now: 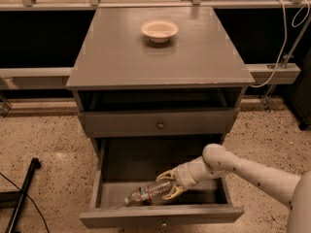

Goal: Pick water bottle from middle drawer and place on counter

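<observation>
The water bottle [147, 192] lies on its side on the bottom of the open middle drawer [121, 165], near the front wall, with its white cap toward the left. My gripper [166, 185] reaches down into the drawer from the right. Its yellowish fingers [165, 174] are closing, one on each side of the bottle's right end. The counter [160, 57] is the flat grey top of the cabinet above.
A cream bowl [159, 30] sits on the counter near its back edge. A shallower drawer with a round knob [160, 124] is shut above the open one. A black stand leg [22, 198] lies on the speckled floor at the left. A cable [283, 42] hangs at the right.
</observation>
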Motion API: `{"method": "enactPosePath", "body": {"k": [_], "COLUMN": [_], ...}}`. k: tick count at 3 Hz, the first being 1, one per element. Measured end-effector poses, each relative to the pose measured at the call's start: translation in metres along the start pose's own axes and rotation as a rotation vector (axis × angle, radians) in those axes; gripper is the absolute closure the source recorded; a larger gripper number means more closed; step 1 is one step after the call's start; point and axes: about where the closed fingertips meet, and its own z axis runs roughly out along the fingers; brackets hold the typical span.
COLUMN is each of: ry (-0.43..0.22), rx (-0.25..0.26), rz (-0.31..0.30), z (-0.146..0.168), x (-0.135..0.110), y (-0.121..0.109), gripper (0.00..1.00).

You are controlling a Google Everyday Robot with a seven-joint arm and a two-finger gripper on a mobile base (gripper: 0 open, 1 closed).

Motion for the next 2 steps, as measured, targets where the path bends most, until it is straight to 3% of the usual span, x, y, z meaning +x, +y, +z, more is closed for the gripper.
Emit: {"method": "enactPosePath", "body": {"k": [1, 2], "ry": [-0.08, -0.119], "rx": [0.081, 0.162], "rz": [-0.097, -0.196], "z": [-0.041, -0.091], "x": [-0.05, -0.104], "y": [-0.006, -0.009], "gripper": [1.0, 1.0]}}
